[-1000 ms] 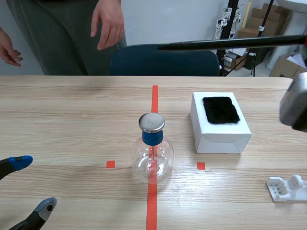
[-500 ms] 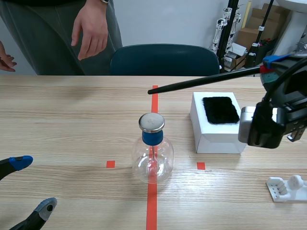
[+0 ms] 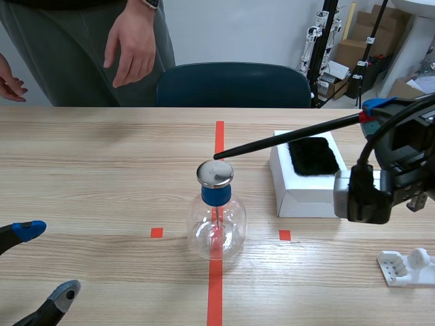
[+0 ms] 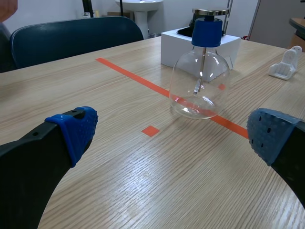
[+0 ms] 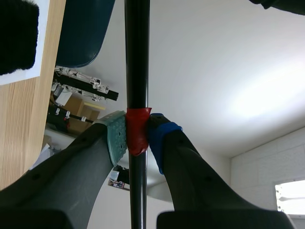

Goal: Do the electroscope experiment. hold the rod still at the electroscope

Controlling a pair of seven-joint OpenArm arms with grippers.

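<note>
Pale wood-grain table [image 3: 102, 176] runs away from you toward a dark blue chair [image 3: 234, 85], and at the far left a person's hand [image 3: 132, 47] hangs above the table edge. Low on the left, your left gripper [image 3: 49, 261] lies released, its fingers wide apart with nothing between them, well apart from the work. At the middle, on the orange-red line, stands the electroscope [image 3: 216, 217]: a round glass flask with a blue stopper and a metal cap [image 3: 215, 173]. Judge it fragile and light enough to tip, so nothing should push on that cap. Next comes the rod [image 3: 285, 139], black, thin and long. It looks stiff, light and smooth. It slopes down from the right, its tip just above the far rim of the cap. From these views you cannot tell whether it touches. Behind it sits a white box [image 3: 309, 183] with a black fur pad [image 3: 312, 156] on top. Your right gripper [image 3: 371, 109] is clenched on the rod at its red tape band [image 5: 137, 130], the sensible place to grip, near the end far from the flask. With that much rod ahead of the pads, any small wrist tremor will likely grow at the tip. A white plastic stand [image 3: 406, 266] lies at the far right.
</note>
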